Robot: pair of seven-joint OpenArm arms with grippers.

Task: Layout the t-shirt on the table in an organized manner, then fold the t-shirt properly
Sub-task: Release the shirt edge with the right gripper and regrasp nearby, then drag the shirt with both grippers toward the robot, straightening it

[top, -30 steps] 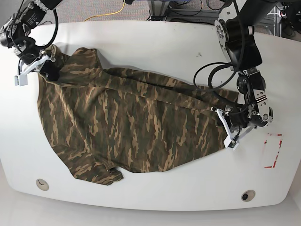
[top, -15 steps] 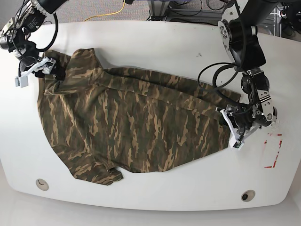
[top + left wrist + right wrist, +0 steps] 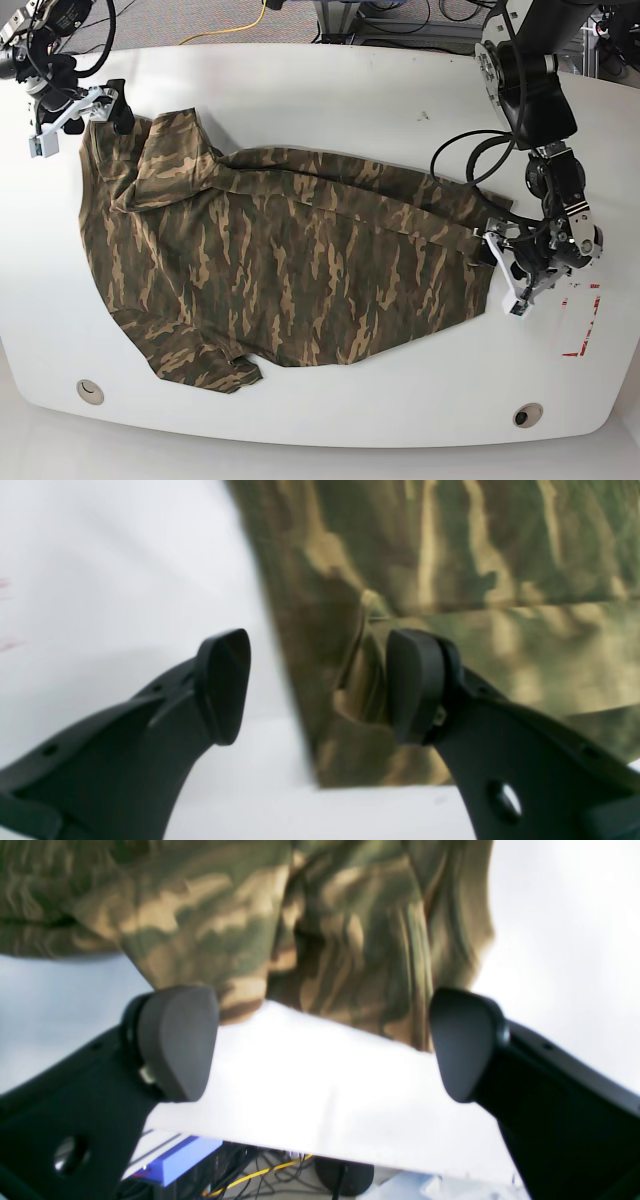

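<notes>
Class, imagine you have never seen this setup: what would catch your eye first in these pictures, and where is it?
First, the camouflage t-shirt, spread rumpled across the middle of the glossy white table. Next, the two black arms at opposite ends: the open right gripper by the shirt's far-left corner and the open left gripper at its right edge. Red markings sit near the table's right edge.

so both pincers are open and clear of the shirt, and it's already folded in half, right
Not folded. The base view shows the t-shirt spread out across the table, only rumpled along its top edge. The rest holds: left pincer and right pincer are both open, holding nothing.
</notes>
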